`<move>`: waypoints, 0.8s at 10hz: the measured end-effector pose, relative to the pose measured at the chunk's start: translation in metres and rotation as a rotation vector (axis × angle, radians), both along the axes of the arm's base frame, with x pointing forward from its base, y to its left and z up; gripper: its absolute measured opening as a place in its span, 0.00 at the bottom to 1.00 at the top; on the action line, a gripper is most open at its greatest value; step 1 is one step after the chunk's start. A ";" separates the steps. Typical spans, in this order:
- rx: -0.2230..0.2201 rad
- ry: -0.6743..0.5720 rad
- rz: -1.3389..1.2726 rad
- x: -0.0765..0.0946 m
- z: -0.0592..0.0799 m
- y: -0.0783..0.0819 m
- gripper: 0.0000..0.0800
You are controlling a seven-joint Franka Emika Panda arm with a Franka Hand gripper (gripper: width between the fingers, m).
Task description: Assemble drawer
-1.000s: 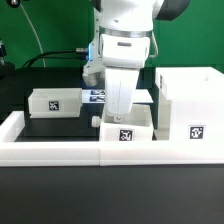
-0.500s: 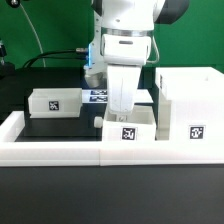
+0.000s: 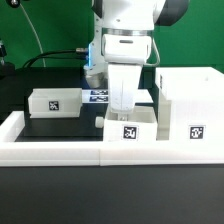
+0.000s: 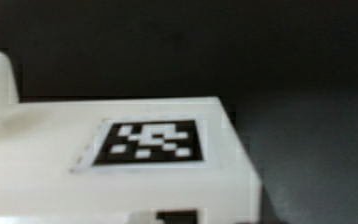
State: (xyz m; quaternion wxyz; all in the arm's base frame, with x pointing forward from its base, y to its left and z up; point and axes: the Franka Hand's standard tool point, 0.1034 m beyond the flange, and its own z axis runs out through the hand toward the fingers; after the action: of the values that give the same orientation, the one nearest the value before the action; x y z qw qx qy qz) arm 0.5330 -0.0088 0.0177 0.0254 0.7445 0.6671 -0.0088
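Observation:
A small white open-top box (image 3: 130,129) with a square tag stands in the middle, against the front wall. My gripper (image 3: 123,107) reaches down into it from above, and its fingers seem closed on the box's rear wall, their tips hidden inside. The tall open-fronted housing (image 3: 190,112) stands just at the exterior view's right of this box. A second small box (image 3: 55,101) lies at the left. The wrist view shows a white tagged face of the box (image 4: 149,142) close up and blurred; no fingers show there.
The long low white border wall (image 3: 55,150) runs along the front and up the left side. The marker board (image 3: 97,96) lies behind the gripper on the black mat. A cable hangs at the back left.
The gripper and the middle box have shifted slightly toward the exterior view's right, closer to the housing. The other box and the housing have not moved.

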 end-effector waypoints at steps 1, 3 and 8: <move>0.001 0.006 0.004 0.002 0.001 0.003 0.05; 0.002 0.018 0.004 0.009 0.005 0.010 0.05; 0.002 0.033 -0.001 0.009 0.004 0.011 0.05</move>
State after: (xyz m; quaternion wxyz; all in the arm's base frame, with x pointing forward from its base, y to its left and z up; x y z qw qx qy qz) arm 0.5420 0.0026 0.0218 0.0134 0.7447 0.6669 -0.0204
